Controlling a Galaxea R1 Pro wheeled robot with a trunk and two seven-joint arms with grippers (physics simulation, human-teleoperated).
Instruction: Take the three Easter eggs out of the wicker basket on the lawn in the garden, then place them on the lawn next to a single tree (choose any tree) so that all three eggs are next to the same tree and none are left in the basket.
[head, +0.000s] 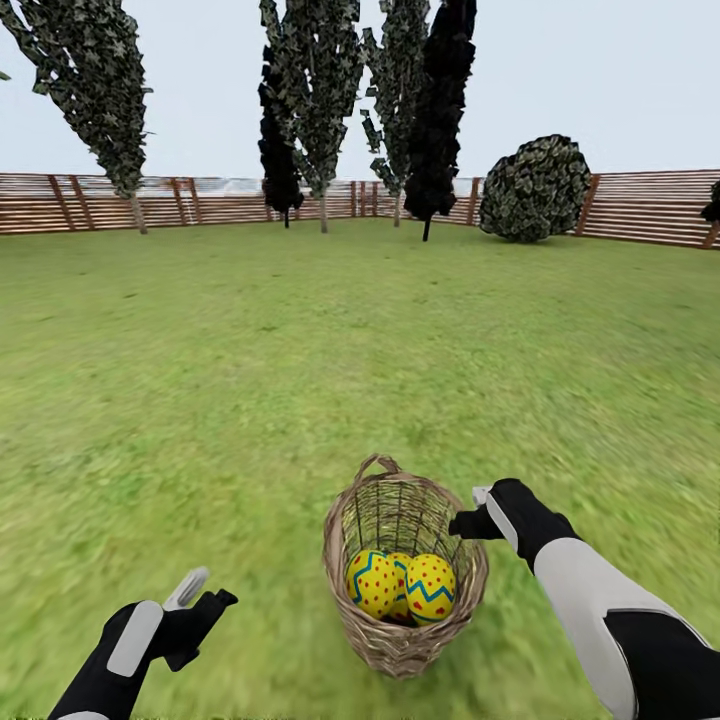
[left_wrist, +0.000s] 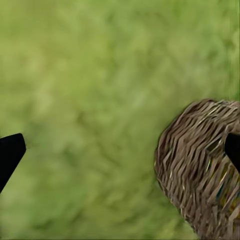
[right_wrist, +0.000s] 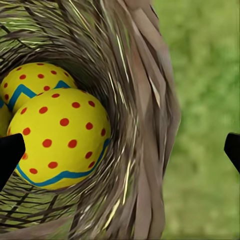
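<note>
Wicker basket (head: 404, 570), oval and open-woven, sits on mottled lawn (head: 300, 350) holding three glossy yellow eggs (head: 400, 586) dotted red. Right gripper (head: 478, 512) hovers released at its rim; left gripper (head: 200, 590) spread beside it.

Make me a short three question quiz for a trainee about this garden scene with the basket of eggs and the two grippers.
1. True or false: all three Easter eggs lie inside the wicker basket.
2. Which gripper is nearer the basket's rim? A) left gripper B) right gripper C) both equally near
3. Fill in: the basket stands on the ____, with the fence far behind it.

Key
1. True: the eggs are huddled together at the bottom of the basket.
2. B: it hovers at the rim, with open jaws that straddle the basket wall in the right wrist view; the left gripper is off to the side over grass.
3. lawn
</note>
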